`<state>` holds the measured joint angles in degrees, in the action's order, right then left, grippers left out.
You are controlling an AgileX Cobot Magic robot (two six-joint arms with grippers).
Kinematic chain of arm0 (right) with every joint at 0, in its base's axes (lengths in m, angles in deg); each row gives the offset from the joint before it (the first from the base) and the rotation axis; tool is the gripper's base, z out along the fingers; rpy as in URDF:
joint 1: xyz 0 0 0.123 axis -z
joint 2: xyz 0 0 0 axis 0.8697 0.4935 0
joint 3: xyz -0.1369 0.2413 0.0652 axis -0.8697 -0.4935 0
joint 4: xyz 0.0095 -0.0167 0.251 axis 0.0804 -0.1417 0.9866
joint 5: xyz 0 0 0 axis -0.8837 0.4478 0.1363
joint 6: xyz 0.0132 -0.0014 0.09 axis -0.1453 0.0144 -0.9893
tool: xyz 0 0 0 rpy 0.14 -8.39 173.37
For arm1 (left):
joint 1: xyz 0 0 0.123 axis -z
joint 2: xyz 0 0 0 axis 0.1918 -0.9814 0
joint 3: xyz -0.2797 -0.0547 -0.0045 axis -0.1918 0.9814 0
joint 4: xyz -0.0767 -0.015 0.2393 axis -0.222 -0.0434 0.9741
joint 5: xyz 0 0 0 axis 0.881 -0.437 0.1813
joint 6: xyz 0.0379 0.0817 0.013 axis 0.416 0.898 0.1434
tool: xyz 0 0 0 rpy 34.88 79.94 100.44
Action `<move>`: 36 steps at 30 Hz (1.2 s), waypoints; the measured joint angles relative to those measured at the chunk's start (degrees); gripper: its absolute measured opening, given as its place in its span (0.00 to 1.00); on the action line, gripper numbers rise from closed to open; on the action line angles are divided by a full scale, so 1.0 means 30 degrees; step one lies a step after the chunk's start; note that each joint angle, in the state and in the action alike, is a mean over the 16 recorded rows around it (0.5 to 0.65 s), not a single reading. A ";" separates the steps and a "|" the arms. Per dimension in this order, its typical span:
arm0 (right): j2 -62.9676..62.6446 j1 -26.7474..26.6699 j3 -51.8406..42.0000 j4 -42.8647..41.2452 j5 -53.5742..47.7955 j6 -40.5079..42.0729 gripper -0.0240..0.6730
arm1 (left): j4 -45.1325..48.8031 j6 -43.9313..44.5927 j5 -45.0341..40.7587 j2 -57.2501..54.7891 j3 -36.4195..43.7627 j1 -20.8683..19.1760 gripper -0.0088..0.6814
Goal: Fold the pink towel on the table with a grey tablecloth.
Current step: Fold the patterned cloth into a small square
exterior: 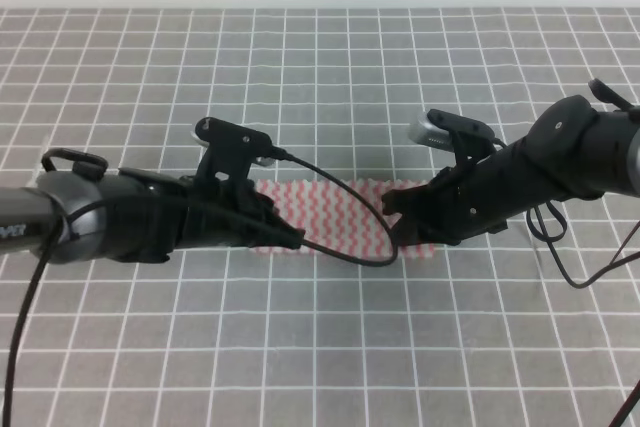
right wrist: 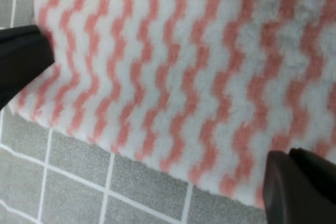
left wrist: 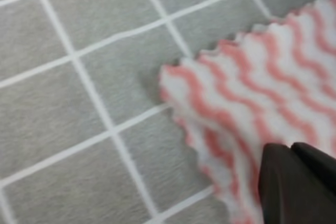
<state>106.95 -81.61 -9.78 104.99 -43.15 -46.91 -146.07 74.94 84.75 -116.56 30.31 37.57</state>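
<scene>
Pink towel (exterior: 335, 217) lies near the middle of the table with a grey tablecloth (exterior: 320, 77), as I see it from the high camera: a strip of red-and-white zigzag running from 9 to 3 o'clock between my two arms, spread over a few squares of the white grid. Both of its short ends are partly hidden under the grippers.

My left gripper (exterior: 285, 237) sits at the towel's 9 o'clock end, low on the cloth. On the left wrist camera I see a dark fingertip (left wrist: 294, 187) in the 5 o'clock corner of the view, lying over the towel's scalloped edge, with the towel corner (left wrist: 173, 77) bulging up a little from the grey cloth beside it. I cannot tell how far those jaws are parted, or whether they have the cloth pinched.

My right gripper (exterior: 400, 217) is at the 3 o'clock end, also down on the towel. Its wrist camera shows one dark finger (right wrist: 21, 59) at 9 o'clock, against the towel's edge, and another at 5 o'clock over the near edge, with a broad stretch of striped towel between them, so the jaws stand wide apart. Whether they grip anything I cannot tell.

A black cable (exterior: 350, 207) loops across the towel from the left wrist camera.
</scene>
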 joint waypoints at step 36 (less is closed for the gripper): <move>-0.0138 0.0118 0.0940 -0.0638 -0.0562 -0.0124 0.01 | 0.0712 -0.3254 -0.8769 -0.1810 -0.1325 -0.2911 0.01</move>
<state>106.54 -81.25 -6.96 103.08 -44.84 -47.29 -143.93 65.18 58.44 -121.99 26.33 28.84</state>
